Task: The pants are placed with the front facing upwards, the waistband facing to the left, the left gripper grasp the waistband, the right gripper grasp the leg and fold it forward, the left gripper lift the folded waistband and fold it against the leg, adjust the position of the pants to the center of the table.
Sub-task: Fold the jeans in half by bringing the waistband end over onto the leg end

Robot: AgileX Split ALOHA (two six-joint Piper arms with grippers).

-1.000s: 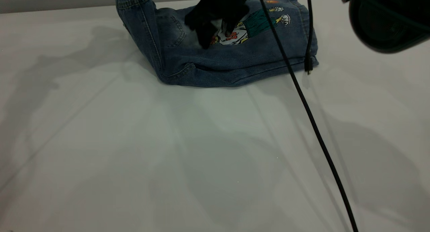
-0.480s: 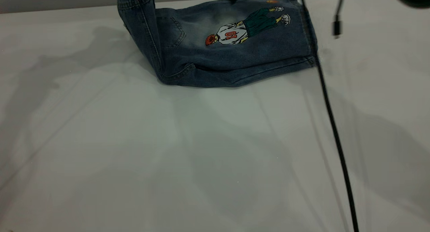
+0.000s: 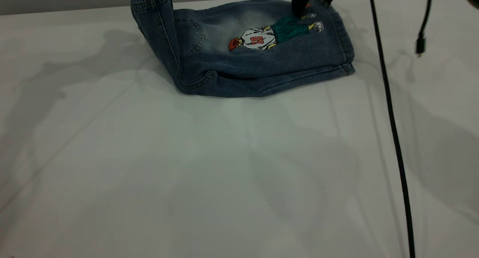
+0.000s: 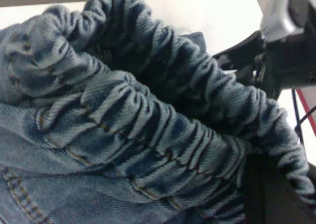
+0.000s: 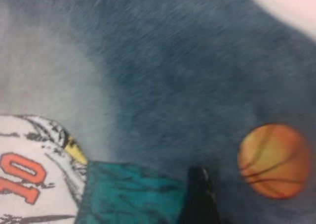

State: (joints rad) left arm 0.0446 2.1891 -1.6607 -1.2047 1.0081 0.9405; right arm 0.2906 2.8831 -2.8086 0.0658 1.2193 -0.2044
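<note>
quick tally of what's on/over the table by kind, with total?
Denim pants: 1, waistband lifted at the left
Grippers in view: 1, right gripper on the pants by the cartoon print
Black cables: 2, one long, one short with a hanging plug
Table: 1
Total: 5
</note>
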